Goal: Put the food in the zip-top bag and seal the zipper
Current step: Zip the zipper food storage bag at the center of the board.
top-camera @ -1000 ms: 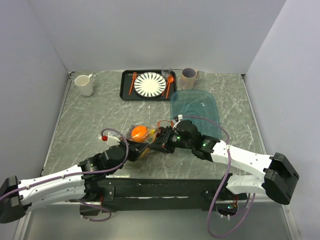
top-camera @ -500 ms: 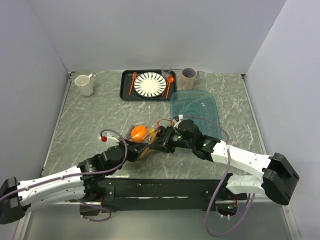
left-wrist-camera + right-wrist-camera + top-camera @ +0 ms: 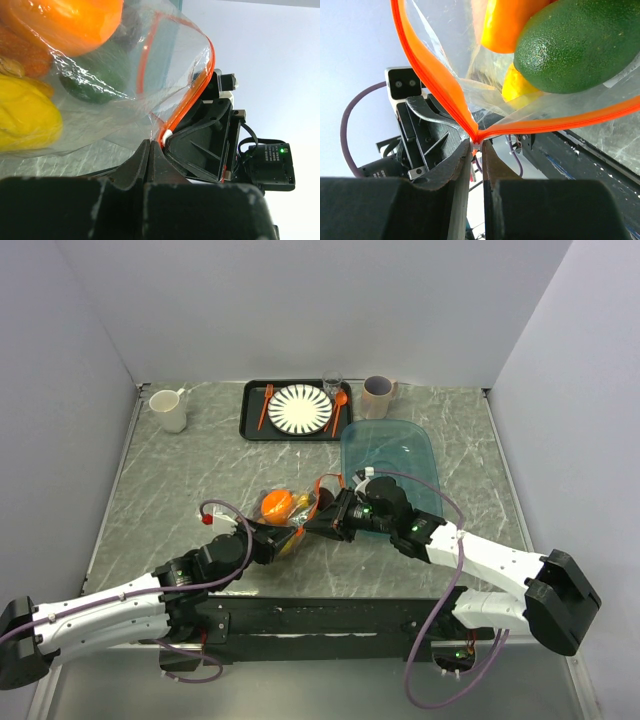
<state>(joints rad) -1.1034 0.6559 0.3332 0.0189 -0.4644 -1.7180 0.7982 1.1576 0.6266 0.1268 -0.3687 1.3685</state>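
Observation:
The zip-top bag [image 3: 297, 518] lies at the table's near middle, between my two grippers. The food inside it is a round orange [image 3: 277, 504], a green piece [image 3: 580, 45] and yellow pieces [image 3: 25, 115]. The zipper [image 3: 435, 75] runs as an orange-red strip along the bag's mouth, and the mouth gapes in a loop. My left gripper [image 3: 283, 538] is shut on the bag's edge just beside the zipper's end [image 3: 167, 134]. My right gripper [image 3: 318, 523] faces it from the right. Its jaws are pinched on the small white slider [image 3: 476, 143], where the two zipper strips meet.
A teal translucent tub [image 3: 390, 455] lies just behind the right arm. At the back stands a black tray [image 3: 248, 412] with a striped plate [image 3: 300, 409] and orange cutlery [image 3: 340, 410]. A glass [image 3: 332, 383] and two mugs [image 3: 168, 410] [image 3: 378, 396] are there too.
My right gripper has shifted slightly to the right with the zipper end in it, and its jaws have closed a little more. The left gripper has kept its hold.

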